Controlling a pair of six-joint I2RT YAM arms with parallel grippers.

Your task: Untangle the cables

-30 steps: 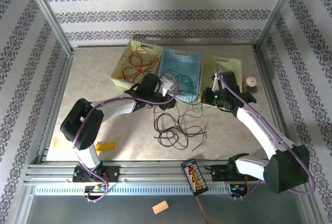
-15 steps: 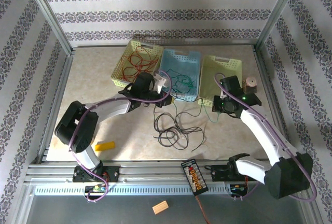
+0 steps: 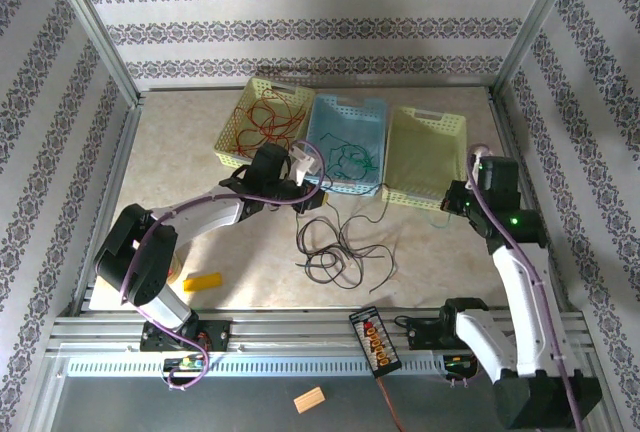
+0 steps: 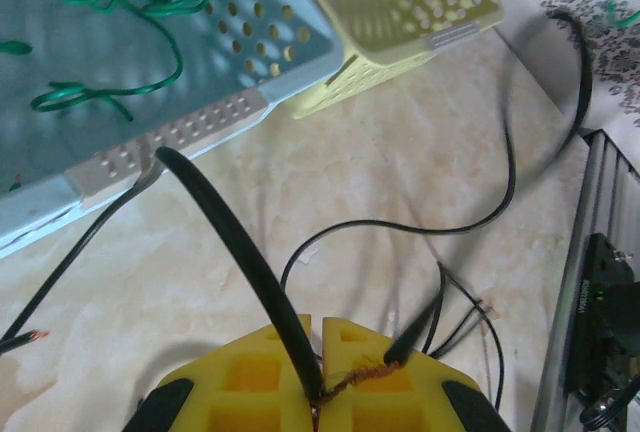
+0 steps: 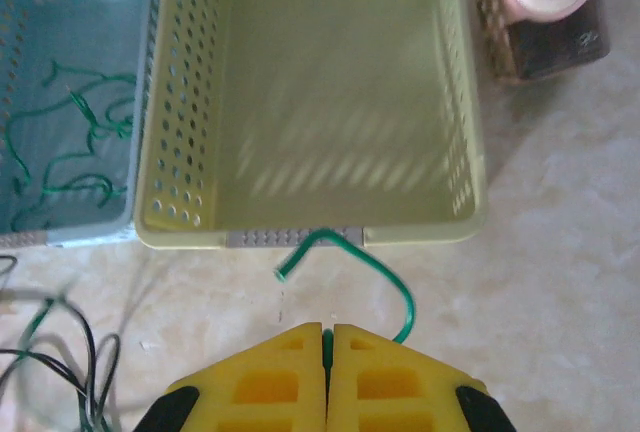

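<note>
Now clamping the left gripper (image 4: 322,324) shut on a black cable (image 4: 232,240) and the right gripper (image 5: 327,330) on a green cable (image 5: 392,278), beside the loose tangle (image 3: 340,249) lying on the table (image 3: 190,157) before the blue basket (image 3: 350,104), likely handling light, limp and slippery, best pinching near free ends.

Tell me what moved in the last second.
The right gripper, shut on a green cable, pulled rightward away from the blue basket. The left gripper, shut on a black cable, eased slightly left. Nothing taken or released. The baskets and the black tangle stayed put.
</note>
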